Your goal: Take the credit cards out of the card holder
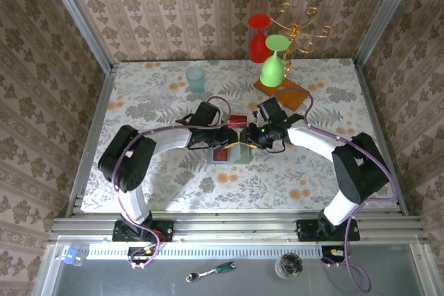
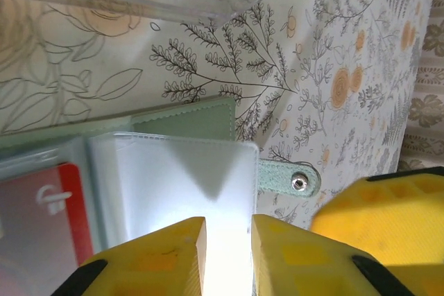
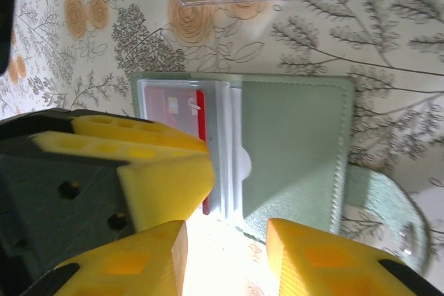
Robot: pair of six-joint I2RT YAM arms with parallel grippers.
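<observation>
The grey-green card holder (image 1: 223, 155) lies open on the flowered table between both arms. In the right wrist view the card holder (image 3: 295, 143) shows its green flap on the right and clear sleeves on the left, with a red credit card (image 3: 200, 110) inside one. In the left wrist view, the red credit card (image 2: 73, 195) sits in a sleeve left of a pale panel (image 2: 173, 178). My left gripper (image 2: 227, 258) is open by a narrow gap, tips over that panel. My right gripper (image 3: 226, 258) is open above the holder.
A clear plastic tray (image 1: 238, 120) holding something red lies just beyond the holder. The holder's snap strap (image 2: 297, 181) points outward. Farther back stand a teal cup (image 1: 195, 78), a green glass (image 1: 275, 62), a red glass (image 1: 259, 37), a gold rack (image 1: 300, 24) and an orange-brown slab (image 1: 291, 93).
</observation>
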